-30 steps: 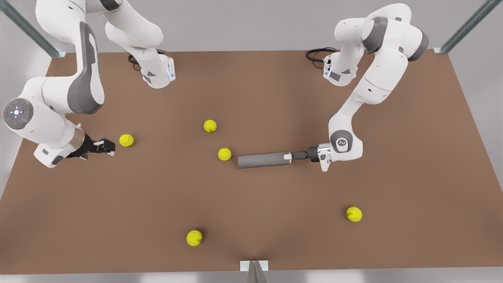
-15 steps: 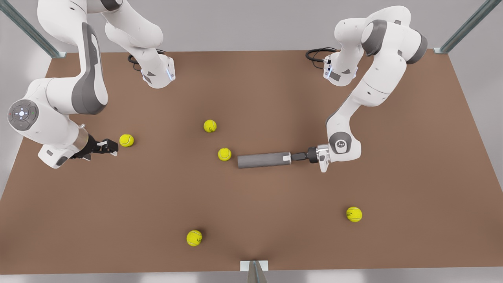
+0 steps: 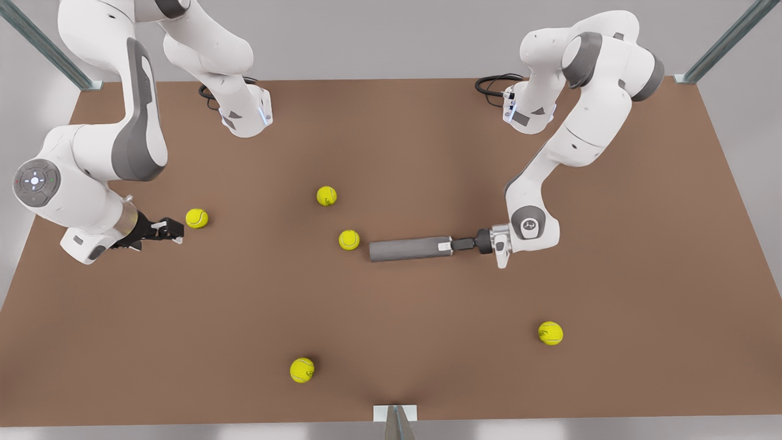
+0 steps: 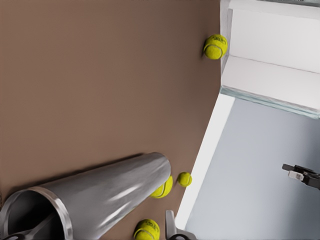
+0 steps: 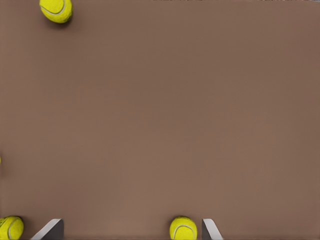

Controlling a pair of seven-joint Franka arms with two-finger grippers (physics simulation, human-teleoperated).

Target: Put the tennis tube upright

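The left arm, white with grey joints, stands on the front view's right. It folds down from its shoulder, its forearm low over the brown bench (image 3: 427, 342) and its wrist level. The left gripper (image 3: 451, 245) points toward the front view's left, at the open end of the long grey tennis tube (image 3: 406, 249). Its fingers (image 4: 171, 227) are parted, one inside the mouth and one outside.

The right arm, on the front view's left, waits bent low, wrist level. The right gripper (image 3: 176, 231) points toward the front view's right, its fingers (image 5: 50, 230) spread apart.
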